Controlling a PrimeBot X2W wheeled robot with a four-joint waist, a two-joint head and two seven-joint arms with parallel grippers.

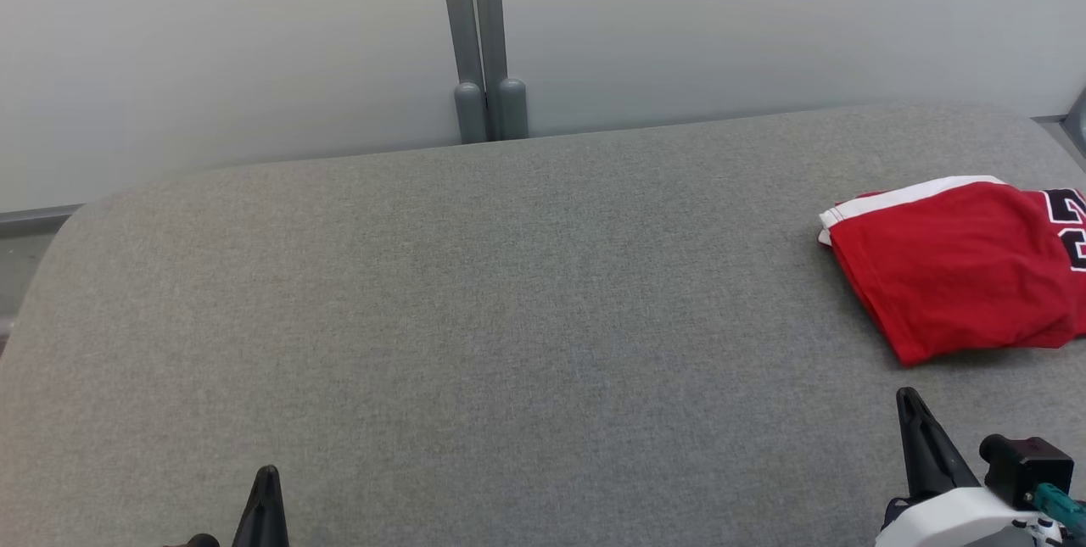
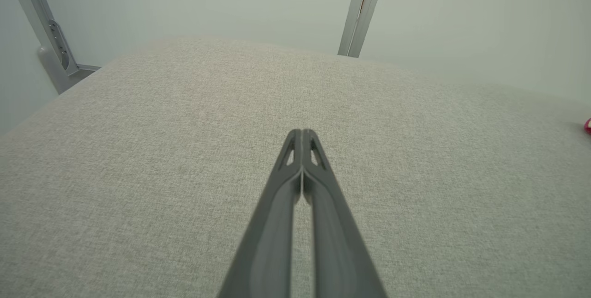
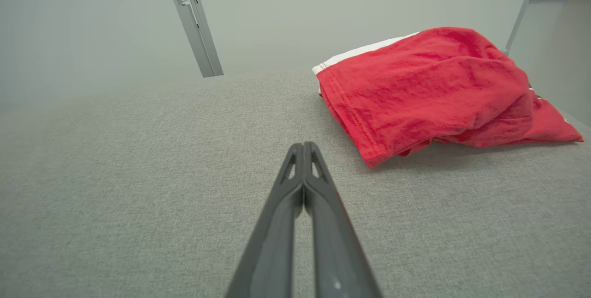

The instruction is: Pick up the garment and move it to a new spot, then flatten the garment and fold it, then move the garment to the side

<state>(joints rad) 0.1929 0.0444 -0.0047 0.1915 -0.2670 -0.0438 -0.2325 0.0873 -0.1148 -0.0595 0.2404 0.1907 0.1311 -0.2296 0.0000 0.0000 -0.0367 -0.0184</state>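
A red garment (image 1: 959, 267) with a white band and dark lettering lies crumpled at the right edge of the grey fabric table (image 1: 509, 318); its right part runs out of the head view. In the right wrist view the garment (image 3: 429, 90) sits ahead and to the right of my right gripper (image 3: 303, 145), which is shut and empty, a short way from the cloth. That right gripper (image 1: 909, 399) rises at the lower right of the head view, below the garment. My left gripper (image 1: 267, 475) stands at the lower left, far from the garment. It is shut on nothing (image 2: 302, 132) above bare fabric.
A pale wall with a grey double post (image 1: 484, 38) stands behind the table's far edge. Another post (image 2: 48, 34) stands off the table's far left corner. A sliver of the red cloth (image 2: 587, 126) shows at the right edge of the left wrist view.
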